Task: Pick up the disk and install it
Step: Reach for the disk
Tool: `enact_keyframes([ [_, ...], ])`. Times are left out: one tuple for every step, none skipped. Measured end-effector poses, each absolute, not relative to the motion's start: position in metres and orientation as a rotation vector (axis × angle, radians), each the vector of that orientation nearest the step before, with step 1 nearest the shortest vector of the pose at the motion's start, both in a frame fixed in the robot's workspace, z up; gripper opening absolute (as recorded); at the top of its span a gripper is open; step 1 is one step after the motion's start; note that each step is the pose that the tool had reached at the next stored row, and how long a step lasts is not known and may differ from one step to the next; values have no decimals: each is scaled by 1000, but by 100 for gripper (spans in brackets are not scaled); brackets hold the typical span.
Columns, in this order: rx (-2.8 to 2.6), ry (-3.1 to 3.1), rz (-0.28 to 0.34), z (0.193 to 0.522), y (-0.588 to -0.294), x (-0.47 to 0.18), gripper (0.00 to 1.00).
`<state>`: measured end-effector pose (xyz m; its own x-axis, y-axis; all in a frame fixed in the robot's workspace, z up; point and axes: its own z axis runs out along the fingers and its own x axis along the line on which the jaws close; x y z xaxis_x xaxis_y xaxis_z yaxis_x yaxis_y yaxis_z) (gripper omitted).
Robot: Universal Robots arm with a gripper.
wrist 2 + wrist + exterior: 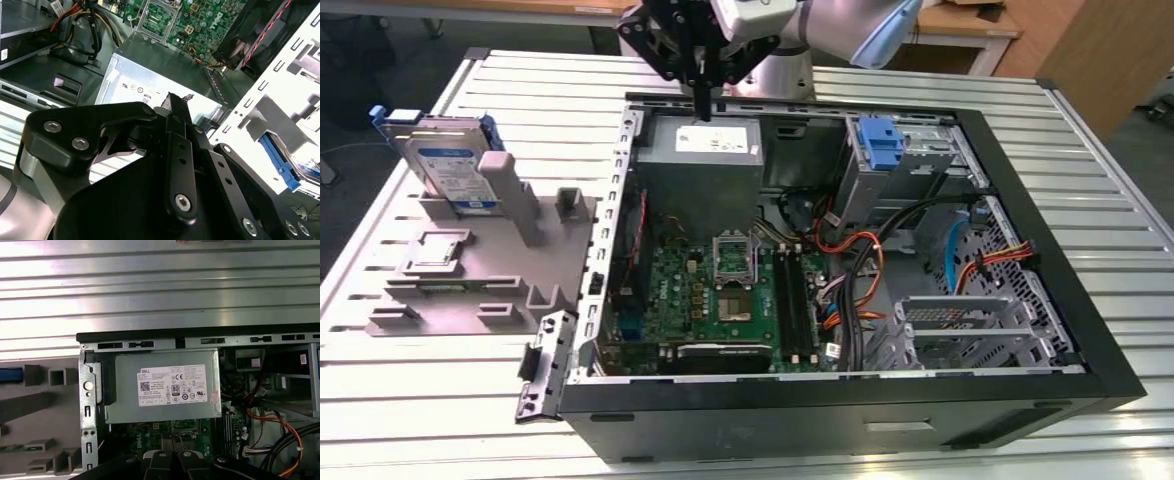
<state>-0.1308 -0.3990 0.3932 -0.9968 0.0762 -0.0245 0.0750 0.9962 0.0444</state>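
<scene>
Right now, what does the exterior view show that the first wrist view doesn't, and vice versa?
Exterior view: the disk upright in the grey holder, label visible; the gripper, shut and empty, hanging over the grey metal box; the metal drive cage. First wrist view: the box's white sticker, unobstructed. Both: box, motherboard, holder, slatted table, part of the gripper.

The desk [1094, 150] is ribbed, shiny bare metal. The disk [450, 162] looks silver-grey metal in a blue plastic frame, and the end effector [704, 112] is matt black.
</scene>
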Motion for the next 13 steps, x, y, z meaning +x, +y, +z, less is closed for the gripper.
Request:
enact_keyframes([
  [118, 3112, 68, 393, -399, -131, 10],
  [118, 3112, 68, 393, -399, -132, 10],
  [118, 3112, 68, 393, -399, -134, 10],
  [118, 3113, 67, 393, -399, -143, 10],
  [118, 3113, 67, 393, -399, -145, 10],
  [118, 3112, 68, 393, -399, -146, 10],
  [118, 3112, 68, 393, -399, -146, 10],
  [118, 3112, 68, 393, -399, -146, 10],
  [118, 3113, 68, 393, -399, -146, 10],
  [118, 3112, 68, 393, -399, -146, 10],
  [118, 3112, 68, 393, -399, -146, 10],
  [118, 3112, 68, 393, -399, -146, 10],
  [118, 3112, 68, 393, -399, -146, 10],
])
